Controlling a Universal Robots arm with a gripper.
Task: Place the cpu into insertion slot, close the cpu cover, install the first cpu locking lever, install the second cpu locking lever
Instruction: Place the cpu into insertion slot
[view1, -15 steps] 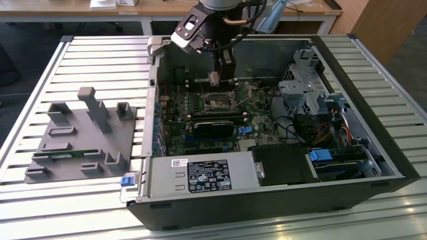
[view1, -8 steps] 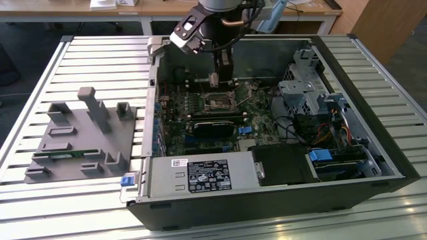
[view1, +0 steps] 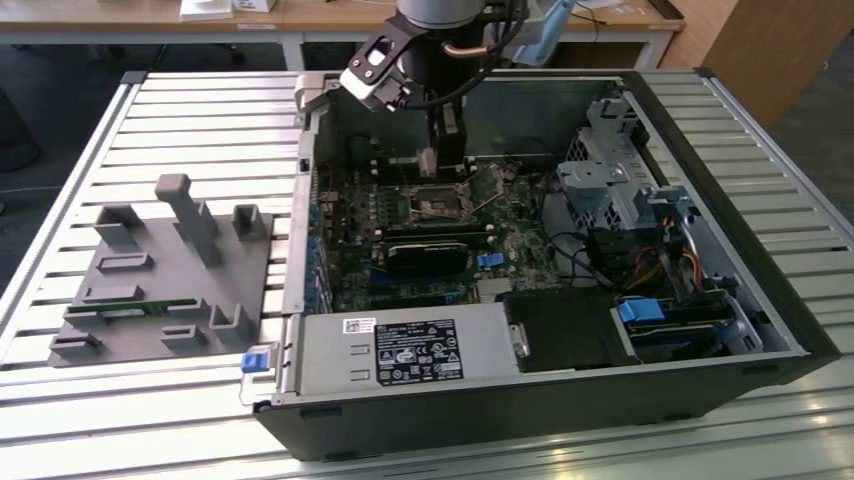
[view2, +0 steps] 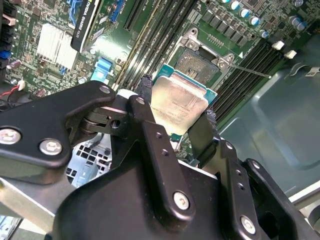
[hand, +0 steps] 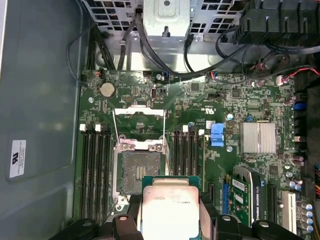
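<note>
My gripper (view1: 441, 160) hangs inside the open computer case, shut on the cpu (view2: 179, 102), a flat tan-silver square chip. The black fingers (view2: 145, 90) clamp it on two opposite edges. In both wrist views the cpu (hand: 170, 202) hovers above the motherboard, just beside the insertion slot (hand: 138, 172), not over it. The insertion slot (view2: 197, 62) is a dark square socket with a silver rim, and nothing lies in it. The cpu cover (hand: 139, 111) is flipped up at the slot's right side in the exterior view. A thin locking lever (view2: 250, 71) stands raised away from the socket.
Memory slots (hand: 95, 170) flank the socket on both sides. A black card (view1: 430, 255) lies across the board nearer the camera, and a power supply (view1: 400, 352) fills the front. A drive cage (view1: 607, 180) and cables stand at the exterior view's right. A grey fixture (view1: 160, 270) sits outside the case.
</note>
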